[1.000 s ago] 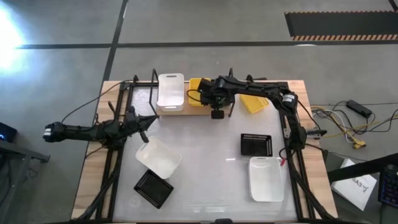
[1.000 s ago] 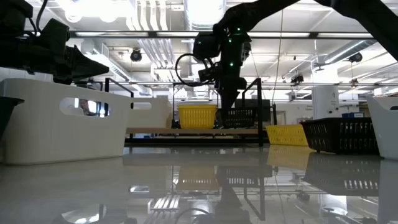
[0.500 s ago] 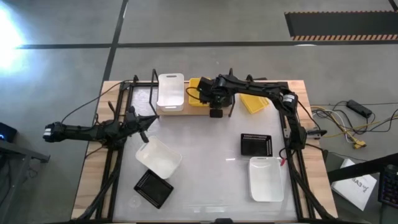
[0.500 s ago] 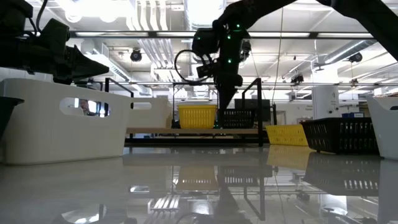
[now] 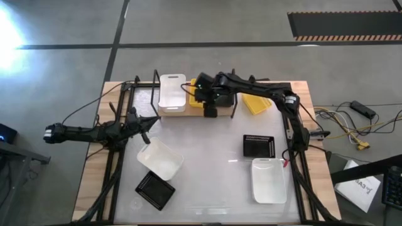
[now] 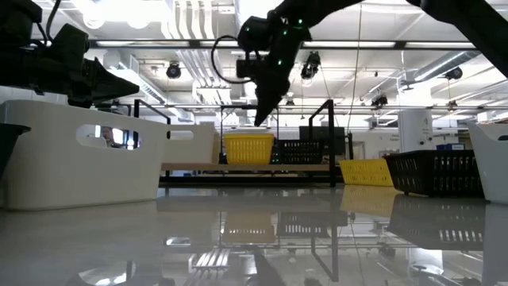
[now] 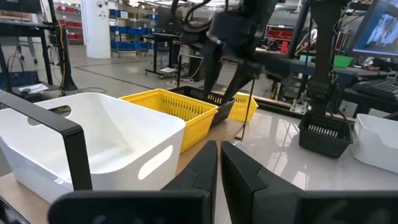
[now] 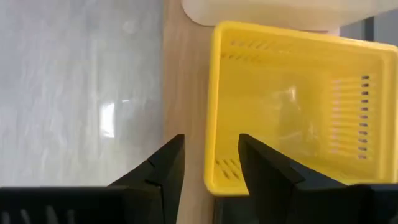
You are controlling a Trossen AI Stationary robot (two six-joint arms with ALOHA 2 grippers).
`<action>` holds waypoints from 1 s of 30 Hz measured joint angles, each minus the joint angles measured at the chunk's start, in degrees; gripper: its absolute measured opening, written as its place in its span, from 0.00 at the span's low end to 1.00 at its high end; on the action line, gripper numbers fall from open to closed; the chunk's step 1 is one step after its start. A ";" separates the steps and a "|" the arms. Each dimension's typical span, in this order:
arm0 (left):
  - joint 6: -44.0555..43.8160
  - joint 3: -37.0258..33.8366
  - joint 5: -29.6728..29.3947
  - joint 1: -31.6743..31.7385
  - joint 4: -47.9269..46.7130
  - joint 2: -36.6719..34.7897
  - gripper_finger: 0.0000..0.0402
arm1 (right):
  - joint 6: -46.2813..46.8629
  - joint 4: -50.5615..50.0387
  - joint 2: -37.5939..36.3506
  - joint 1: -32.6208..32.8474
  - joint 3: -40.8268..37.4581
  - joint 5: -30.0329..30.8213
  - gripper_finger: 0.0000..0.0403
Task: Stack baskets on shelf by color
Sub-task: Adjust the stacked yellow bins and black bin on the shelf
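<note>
The right gripper (image 8: 208, 165) is hanging above the shelf (image 5: 188, 112) with its two fingers (image 8: 163, 163) parted and nothing between them; the near rim of a yellow basket (image 8: 292, 106) is lying directly below the gap, and a white basket (image 5: 172, 92) is sitting just beside that yellow one on the plank. In the low view a black basket (image 6: 302, 151) is resting on the shelf immediately next to the yellow one, on the side away from the white. The left gripper (image 7: 219, 163) is waiting near the table's left edge with its fingers pressed together on nothing. Off the shelf, another yellow basket (image 5: 256, 103) is lying past the shelf's right end, a black basket (image 5: 259, 145) and a white basket (image 5: 268, 181) are sitting at the right, and a white basket (image 5: 160, 158) and a black basket (image 5: 155, 189) are sitting at front left.
</note>
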 joint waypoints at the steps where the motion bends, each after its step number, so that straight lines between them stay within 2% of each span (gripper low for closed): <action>1: 0.00 0.00 0.01 -0.02 0.02 0.00 0.01 | -0.03 0.93 0.45 -0.05 -0.34 -0.01 0.36; 13: 0.00 -0.01 0.01 0.00 0.02 0.00 0.01 | -1.23 5.44 5.75 -0.05 -1.22 -0.06 0.34; 26: 0.00 0.00 0.01 -0.01 0.02 0.00 0.01 | -3.22 5.70 5.65 0.32 -0.93 -1.49 0.04; 30: 0.00 0.00 0.02 0.00 0.01 0.00 0.01 | -3.66 6.58 5.63 0.32 -0.93 -1.48 0.03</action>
